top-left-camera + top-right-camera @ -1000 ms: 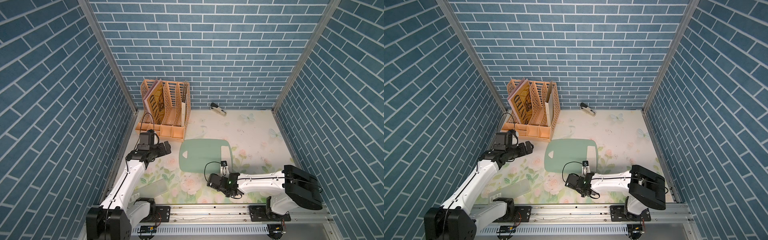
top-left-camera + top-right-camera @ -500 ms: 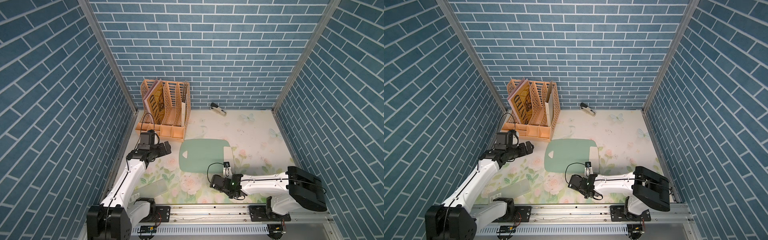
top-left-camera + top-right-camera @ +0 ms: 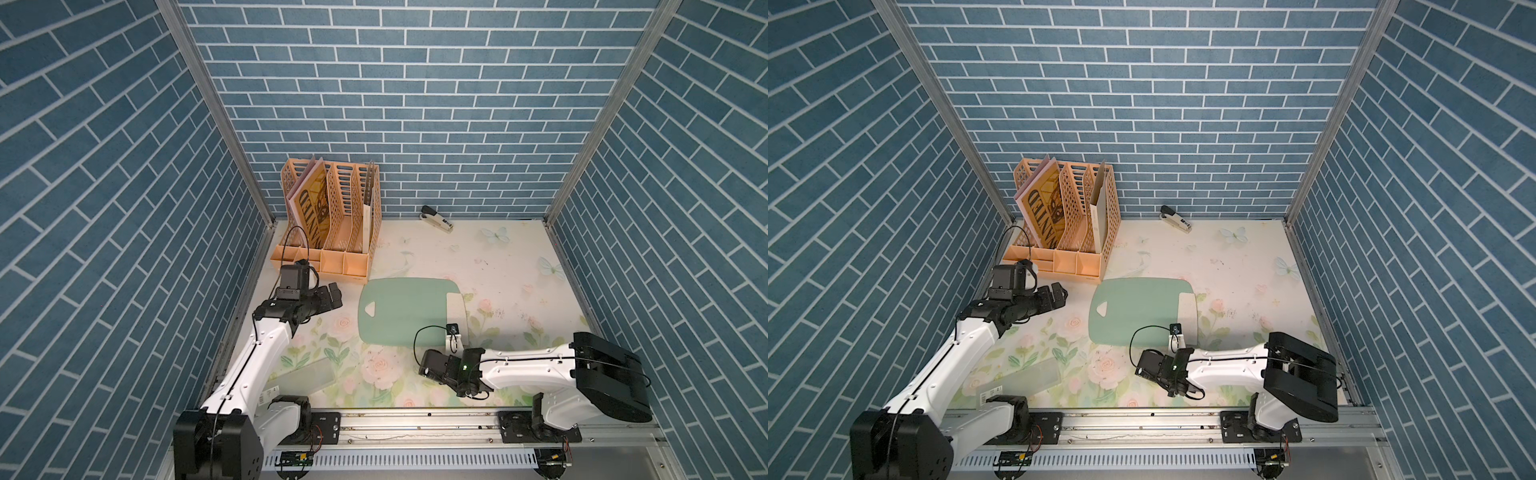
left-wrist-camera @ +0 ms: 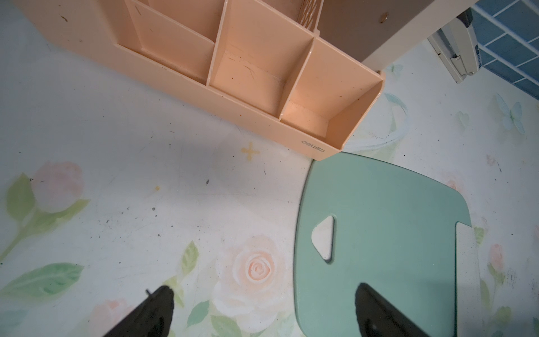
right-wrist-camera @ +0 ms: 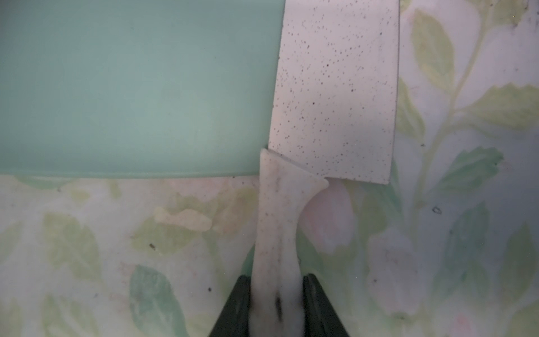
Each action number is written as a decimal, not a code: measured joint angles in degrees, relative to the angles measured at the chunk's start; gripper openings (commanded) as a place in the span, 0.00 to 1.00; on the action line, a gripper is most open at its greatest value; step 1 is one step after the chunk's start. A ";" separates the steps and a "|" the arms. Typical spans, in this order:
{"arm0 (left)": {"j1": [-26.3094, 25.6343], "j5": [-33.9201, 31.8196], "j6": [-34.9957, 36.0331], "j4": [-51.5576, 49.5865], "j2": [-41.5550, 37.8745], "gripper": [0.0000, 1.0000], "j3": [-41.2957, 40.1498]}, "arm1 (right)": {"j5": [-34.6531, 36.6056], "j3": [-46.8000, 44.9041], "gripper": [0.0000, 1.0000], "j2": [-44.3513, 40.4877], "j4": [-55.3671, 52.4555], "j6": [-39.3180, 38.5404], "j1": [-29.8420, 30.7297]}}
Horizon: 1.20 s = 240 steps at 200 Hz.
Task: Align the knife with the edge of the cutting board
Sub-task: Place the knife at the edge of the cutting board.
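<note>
Clock directions are for the top views: 12 o'clock is the far wall, 6 o'clock is the near side.

1. The right gripper (image 5: 277, 294) is squeezed tight on the pale handle of the knife (image 5: 335, 87). You can see the handle pinched between its two dark fingers.
2. What changed: a second ago the white blade already showed clearly in the top views. The right gripper has since slid a little toward 3 o'clock. The blade still shows clearly as a white strip. It was only a small move.
3. The knife (image 3: 456, 316) lies flat on the cutting board (image 3: 403, 311), right along the short side at 3 o'clock. Its handle sticks out past the 6 o'clock side, over the flowery mat (image 3: 519, 270).
4. The blade's long side runs almost the same way as the board's edge. The blade seems to poke a tiny bit past that edge. The edge itself hides under the blade, so I cannot be sure.
5. The left gripper (image 4: 264, 294) has its fingers spread wide and holds nothing. It has stayed above the mat by the board's 9 o'clock side.
6. I think the job is nearly done. Maybe one more tiny nudge is needed, then a gentle letting go so the knife does not get bumped crooked.
</note>
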 measured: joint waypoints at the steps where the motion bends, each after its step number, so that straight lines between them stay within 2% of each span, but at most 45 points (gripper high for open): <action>1: 0.00 0.00 0.00 0.00 0.00 1.00 0.00 | 0.00 0.00 0.00 0.00 0.00 0.00 0.00; 240: -0.48 -0.39 -0.02 -0.02 -0.02 1.00 0.00 | -0.02 0.92 0.00 1.14 0.85 -0.17 0.00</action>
